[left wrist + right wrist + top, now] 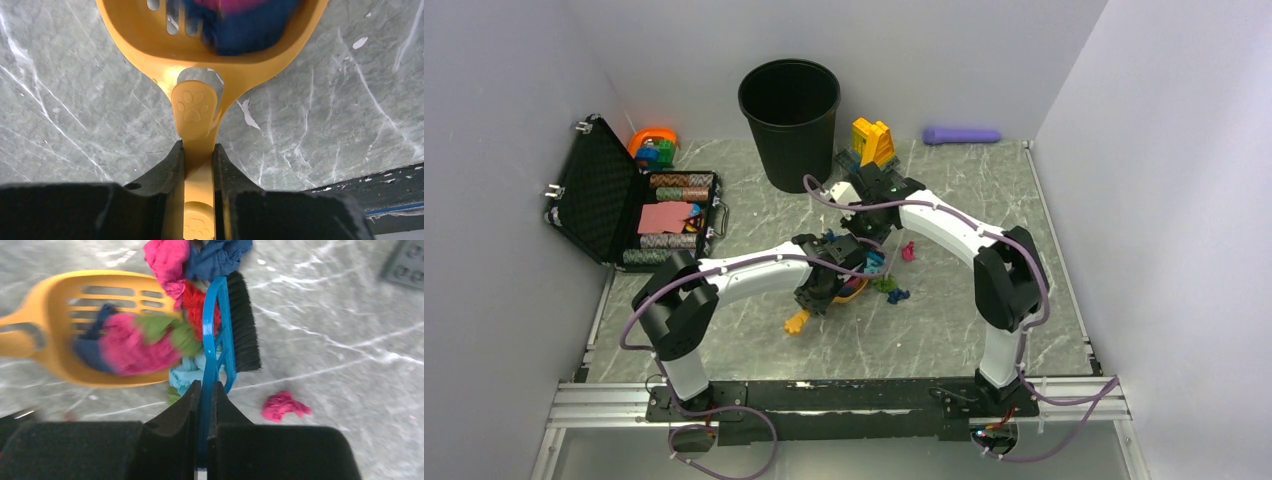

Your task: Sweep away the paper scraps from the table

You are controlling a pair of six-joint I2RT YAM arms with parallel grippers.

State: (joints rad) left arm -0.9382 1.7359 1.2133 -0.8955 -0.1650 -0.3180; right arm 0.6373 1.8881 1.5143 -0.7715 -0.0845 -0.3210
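Crumpled pink, blue and green paper scraps (130,345) are heaped in the yellow scoop (55,305), clamped by the left gripper (198,165), and at its mouth against the brush (242,320) clamped by the right gripper (205,405) on open worktop (340,340).

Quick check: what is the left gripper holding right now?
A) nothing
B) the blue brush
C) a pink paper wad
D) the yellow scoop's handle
D: the left gripper is clamped on the handle of the yellow scoop, and the right gripper has the blue brush.
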